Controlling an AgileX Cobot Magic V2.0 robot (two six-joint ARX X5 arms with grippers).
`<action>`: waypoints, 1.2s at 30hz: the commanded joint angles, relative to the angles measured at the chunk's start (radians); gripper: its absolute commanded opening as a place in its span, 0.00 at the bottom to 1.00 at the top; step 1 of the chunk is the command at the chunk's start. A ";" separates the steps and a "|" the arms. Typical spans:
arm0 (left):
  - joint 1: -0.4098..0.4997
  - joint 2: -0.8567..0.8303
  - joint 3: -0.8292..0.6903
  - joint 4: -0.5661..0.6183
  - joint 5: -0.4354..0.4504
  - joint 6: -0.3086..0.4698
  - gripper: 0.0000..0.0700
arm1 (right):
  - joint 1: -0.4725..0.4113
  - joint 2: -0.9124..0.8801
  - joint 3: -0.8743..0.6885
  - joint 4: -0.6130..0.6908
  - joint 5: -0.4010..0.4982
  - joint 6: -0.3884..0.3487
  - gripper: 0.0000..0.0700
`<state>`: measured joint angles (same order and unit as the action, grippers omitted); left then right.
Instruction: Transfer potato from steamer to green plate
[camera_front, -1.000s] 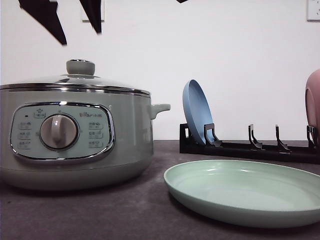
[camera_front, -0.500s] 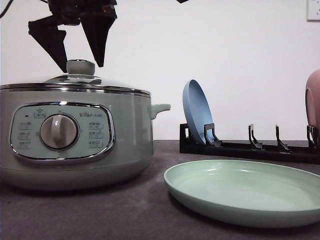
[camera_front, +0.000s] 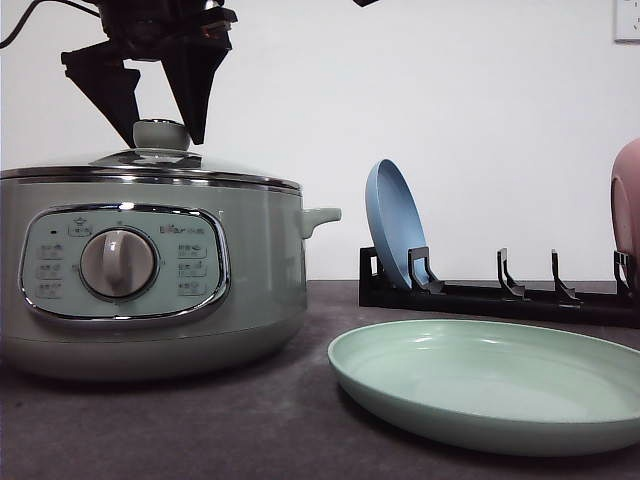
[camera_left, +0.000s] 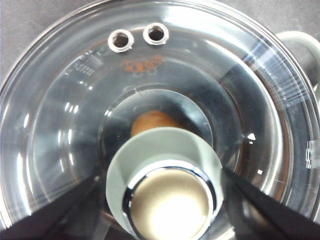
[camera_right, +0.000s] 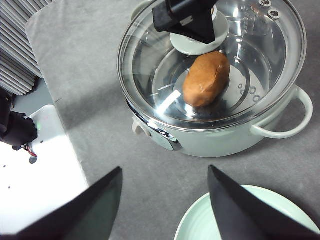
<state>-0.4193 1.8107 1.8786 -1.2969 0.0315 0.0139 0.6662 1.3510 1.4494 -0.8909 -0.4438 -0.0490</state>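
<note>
The pale green steamer (camera_front: 150, 270) stands on the left with its glass lid (camera_left: 65, 125) on. Through the lid I see the orange-brown potato (camera_right: 206, 79) (camera_left: 152, 121) lying inside. My left gripper (camera_front: 163, 128) is open, its black fingers (camera_left: 260, 205) on either side of the lid knob (camera_left: 167, 187), apart from it. The green plate (camera_front: 490, 385) (camera_right: 200, 222) lies bare to the right of the steamer. My right gripper (camera_right: 165, 212) hangs open high over the table, between steamer and plate, holding nothing.
A black dish rack (camera_front: 500, 295) stands behind the green plate, with a blue plate (camera_front: 395, 235) upright in it and a pink plate (camera_front: 627, 215) at the right edge. The grey mat ends at a white surface (camera_right: 45, 175) beside the steamer.
My left gripper has come down from the top of the front view and now straddles the lid knob. Steamer, lid and plates have not moved.
</note>
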 joint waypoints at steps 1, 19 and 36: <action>-0.007 0.023 0.032 0.000 0.000 0.011 0.59 | 0.007 0.013 0.017 0.003 0.000 -0.012 0.48; -0.007 0.023 0.032 -0.035 0.000 0.008 0.01 | 0.005 0.013 0.017 0.008 0.000 -0.012 0.48; 0.010 -0.045 0.036 -0.006 0.000 0.013 0.00 | 0.005 0.013 0.017 0.016 0.008 -0.011 0.48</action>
<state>-0.4126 1.7965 1.8855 -1.3183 0.0342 0.0250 0.6655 1.3510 1.4494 -0.8829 -0.4381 -0.0490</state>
